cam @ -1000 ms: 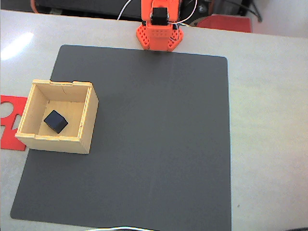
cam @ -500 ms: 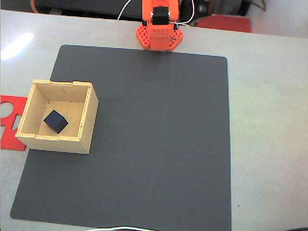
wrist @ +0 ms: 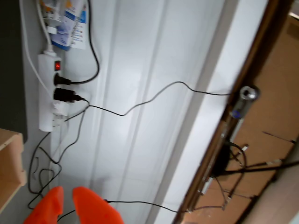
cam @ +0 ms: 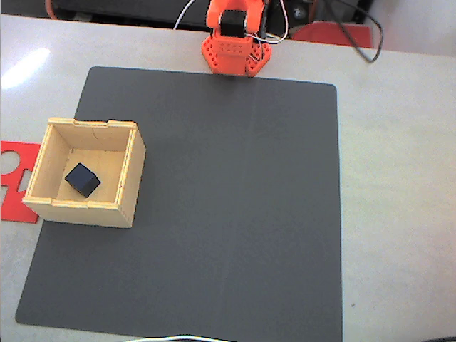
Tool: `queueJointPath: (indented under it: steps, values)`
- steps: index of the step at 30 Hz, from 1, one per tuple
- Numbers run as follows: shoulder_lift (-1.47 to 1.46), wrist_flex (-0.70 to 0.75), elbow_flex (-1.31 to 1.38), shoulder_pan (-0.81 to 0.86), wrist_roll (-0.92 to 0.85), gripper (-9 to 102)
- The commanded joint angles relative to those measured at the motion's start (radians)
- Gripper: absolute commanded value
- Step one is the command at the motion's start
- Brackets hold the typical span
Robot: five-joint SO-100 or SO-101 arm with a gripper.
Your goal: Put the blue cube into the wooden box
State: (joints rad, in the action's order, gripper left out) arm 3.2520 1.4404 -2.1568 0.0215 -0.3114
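The blue cube [cam: 83, 179] lies inside the wooden box [cam: 130, 171], on its floor a little left of centre. The box stands on the left edge of the dark mat [cam: 228, 214] in the fixed view. The orange arm [cam: 235, 43] is folded back over its base at the top of the table, far from the box. In the wrist view my gripper [wrist: 67, 196] points away at a white wall. Its two orange fingertips [wrist: 91, 205] stand a narrow gap apart with nothing between them.
A flat red cut-out shape [cam: 14, 178] lies on the table left of the box. A dark cable [cam: 363, 35] loops at the table's top right. The wrist view shows a power strip [wrist: 49, 93] and loose cables on the wall.
The top of the arm has shifted slightly left over its base, and a dark cable now loops at the top right. Box and cube have not moved.
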Motion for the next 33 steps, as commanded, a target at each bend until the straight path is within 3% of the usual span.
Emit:
queueJointPath:
  steps: [1,6,12,33]
  values:
    - [-0.043,-0.086,-0.184,-0.015,-0.069,0]
    - [-0.084,-0.241,-0.492,-0.014,-0.075,0]
    - [0.089,-0.305,-0.755,-0.008,-0.005,0]
    - [0.087,-0.331,-0.882,0.003,0.026,0]
